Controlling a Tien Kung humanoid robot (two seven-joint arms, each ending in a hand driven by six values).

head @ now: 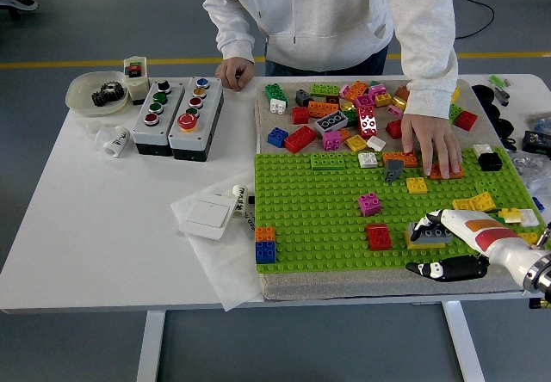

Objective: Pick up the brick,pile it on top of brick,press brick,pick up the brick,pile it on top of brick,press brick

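Your worktop [103,227] is white, its near edge along the bottom. At the far left corner you have a bowl [90,92] of gears, with a small white cup [114,139] lying just in front of it. Two button boxes [176,117] stand side by side next to the bowl. Nearer you, a white sheet [219,261] carries a switch plate [207,218]. A grey mat [344,283] covers the right half, its left edge on that sheet.
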